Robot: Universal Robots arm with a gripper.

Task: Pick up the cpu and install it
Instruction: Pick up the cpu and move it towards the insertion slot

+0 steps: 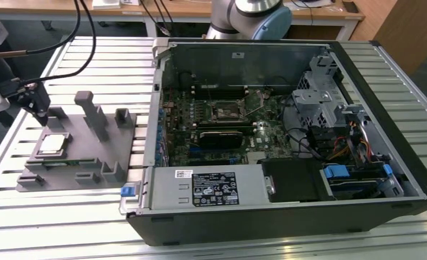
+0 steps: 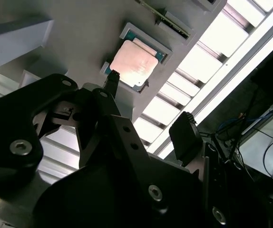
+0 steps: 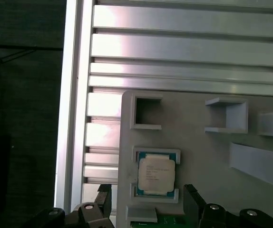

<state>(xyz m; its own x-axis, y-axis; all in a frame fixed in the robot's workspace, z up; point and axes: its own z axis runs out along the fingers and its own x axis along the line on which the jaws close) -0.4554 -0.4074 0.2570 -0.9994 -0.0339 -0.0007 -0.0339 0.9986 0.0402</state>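
Observation:
The cpu [image 1: 52,143] is a small square chip with a pale metal top, lying flat in a recess of the grey plastic fixture [image 1: 79,165] at the exterior view's left. My gripper [image 1: 38,111] hangs just above the fixture's far end, a little beyond the chip, and touches nothing. In both wrist views the cpu [image 3: 156,174] [image 2: 133,66] lies below the gripper [image 3: 147,190] [image 2: 148,97]. The dark fingers [image 3: 103,199] stand apart on either side of the chip's line. The gripper is open and empty.
An open computer case [image 1: 386,179] fills the exterior view's right, its motherboard socket [image 1: 224,112] exposed. A green memory stick [image 3: 160,221] lies in the fixture beside the chip. Upright grey posts [image 1: 94,116] rise from the fixture. Cables [image 1: 83,32] hang at the far left over the slatted aluminium table [image 1: 90,216].

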